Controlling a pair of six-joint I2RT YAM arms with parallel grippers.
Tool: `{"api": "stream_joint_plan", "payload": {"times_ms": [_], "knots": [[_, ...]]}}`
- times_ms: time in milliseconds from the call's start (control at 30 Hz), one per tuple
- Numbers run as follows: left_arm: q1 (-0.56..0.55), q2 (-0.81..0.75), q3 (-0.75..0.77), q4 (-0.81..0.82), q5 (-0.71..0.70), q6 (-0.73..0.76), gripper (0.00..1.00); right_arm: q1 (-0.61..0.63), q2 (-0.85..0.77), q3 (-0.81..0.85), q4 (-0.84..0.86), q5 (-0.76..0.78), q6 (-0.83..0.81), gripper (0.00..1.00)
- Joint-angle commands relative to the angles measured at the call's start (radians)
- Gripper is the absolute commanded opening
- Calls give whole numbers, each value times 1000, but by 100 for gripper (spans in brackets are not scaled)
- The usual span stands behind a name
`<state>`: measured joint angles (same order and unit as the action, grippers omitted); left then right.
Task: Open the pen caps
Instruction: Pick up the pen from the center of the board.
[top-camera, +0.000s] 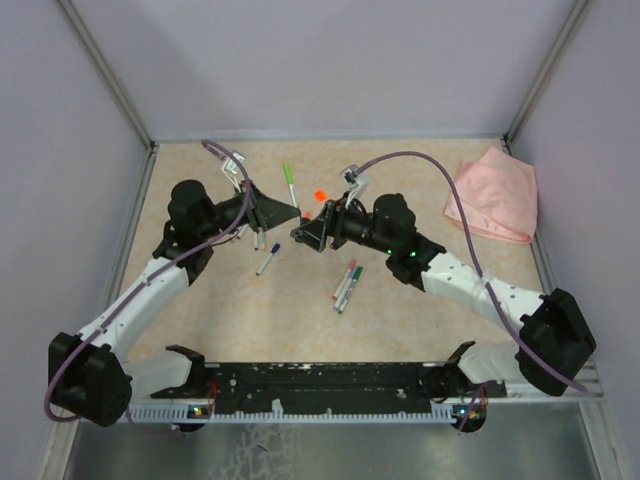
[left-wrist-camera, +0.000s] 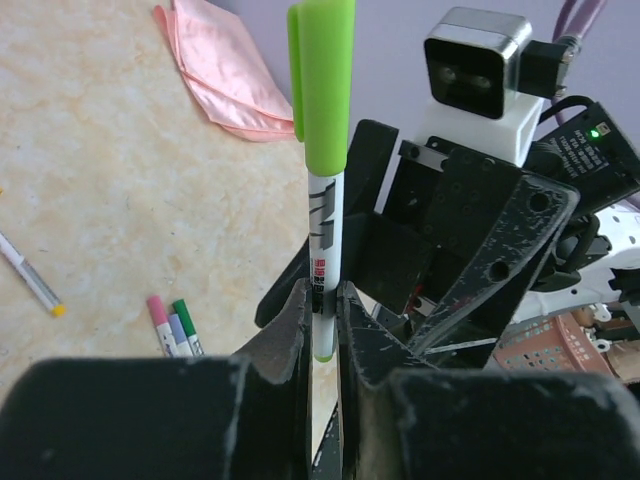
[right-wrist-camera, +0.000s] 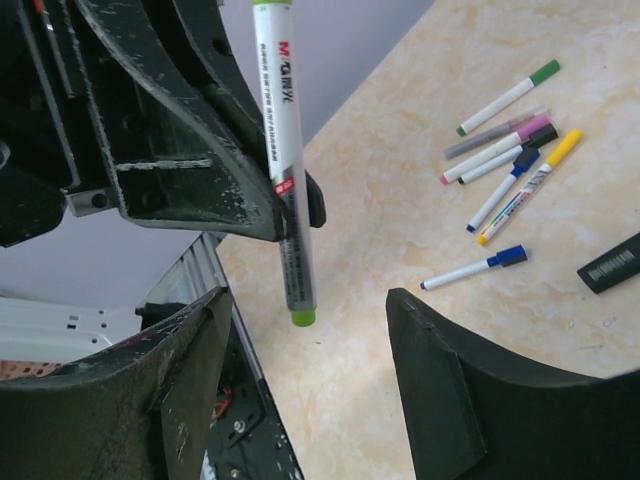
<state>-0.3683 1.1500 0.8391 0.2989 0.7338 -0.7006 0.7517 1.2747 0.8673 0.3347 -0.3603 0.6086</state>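
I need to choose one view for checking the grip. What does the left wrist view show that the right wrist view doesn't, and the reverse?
Only left wrist: the cloth and the full green cap. Only right wrist: a black-capped pen and a black bar. Both: the green pen clamped in the left gripper, with the open right gripper close by.

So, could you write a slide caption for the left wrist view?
Left gripper shut on a white marker, its light green cap on; pink cloth behind.
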Motion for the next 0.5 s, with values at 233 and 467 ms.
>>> {"api": "stream_joint_plan", "payload": {"times_ms": [233, 467], "knots": [[3, 0, -26, 113, 68, -40, 0, 40, 72, 121, -13, 55, -38, 46], [3, 10, -25, 103, 85, -26, 0, 51, 71, 118, 17, 74, -42, 38]]}}
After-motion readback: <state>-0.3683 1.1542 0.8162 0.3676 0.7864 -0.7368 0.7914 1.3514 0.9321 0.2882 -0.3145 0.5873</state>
